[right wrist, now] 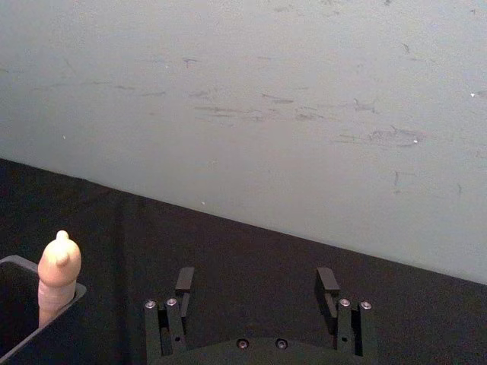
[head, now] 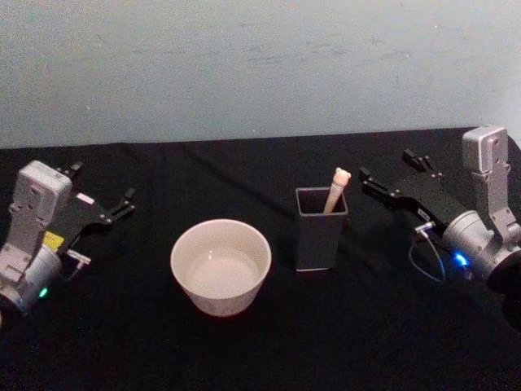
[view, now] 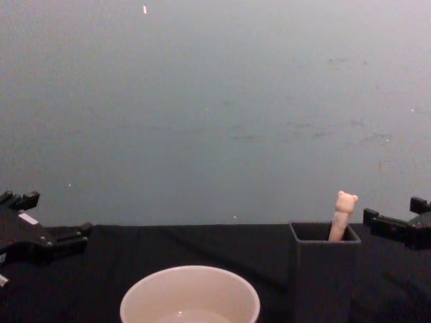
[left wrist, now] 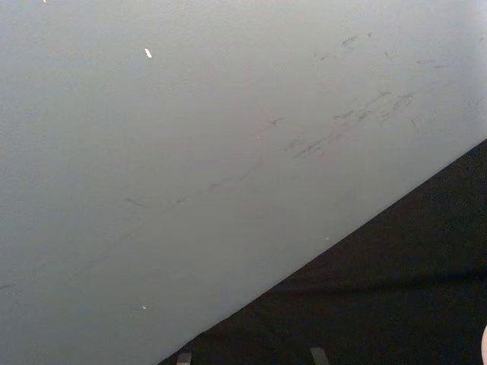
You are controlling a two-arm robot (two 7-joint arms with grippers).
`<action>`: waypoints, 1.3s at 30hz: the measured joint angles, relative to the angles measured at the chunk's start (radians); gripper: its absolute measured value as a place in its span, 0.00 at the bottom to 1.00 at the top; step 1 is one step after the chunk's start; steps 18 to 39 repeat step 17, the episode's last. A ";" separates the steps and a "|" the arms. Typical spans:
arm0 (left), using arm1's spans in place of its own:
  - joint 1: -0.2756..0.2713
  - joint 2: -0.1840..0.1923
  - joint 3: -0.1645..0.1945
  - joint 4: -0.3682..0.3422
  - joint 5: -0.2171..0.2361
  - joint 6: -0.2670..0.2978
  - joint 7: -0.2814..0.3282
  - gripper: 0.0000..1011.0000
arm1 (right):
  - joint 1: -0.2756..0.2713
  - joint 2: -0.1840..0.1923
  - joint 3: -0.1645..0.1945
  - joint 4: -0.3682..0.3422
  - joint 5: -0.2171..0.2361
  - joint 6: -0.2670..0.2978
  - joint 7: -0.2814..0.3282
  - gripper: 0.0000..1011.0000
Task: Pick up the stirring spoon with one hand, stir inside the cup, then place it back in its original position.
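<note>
The cup (head: 221, 266) is looking smooth and glossy, the holder (head: 321, 228) matt grey, the spoon (head: 335, 190) handle matt beige. Matt black cloth is covering the desk (head: 244, 350).

— Sitting where? Left of centre on the table (head: 244, 358), toward the near edge: the cup (head: 221, 265).

— And right of it? Standing just beside, slightly farther back: the holder (head: 321, 228), with the stirring spoon (head: 336, 189) leaning inside.

— Flanking them? Resting far left, the left gripper (head: 102, 194); far right, beyond the holder, the right gripper (head: 392, 172).
</note>
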 joint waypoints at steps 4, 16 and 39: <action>0.000 0.000 0.000 0.000 0.000 0.000 0.000 0.99 | 0.000 0.000 0.000 0.000 0.000 0.000 0.000 0.99; 0.000 0.000 0.000 0.000 0.000 0.000 0.000 0.99 | 0.000 0.000 0.000 0.000 0.000 0.000 0.000 0.99; 0.000 0.000 0.000 0.000 0.000 0.000 0.000 0.99 | 0.000 0.000 0.000 0.000 0.000 0.000 0.000 0.99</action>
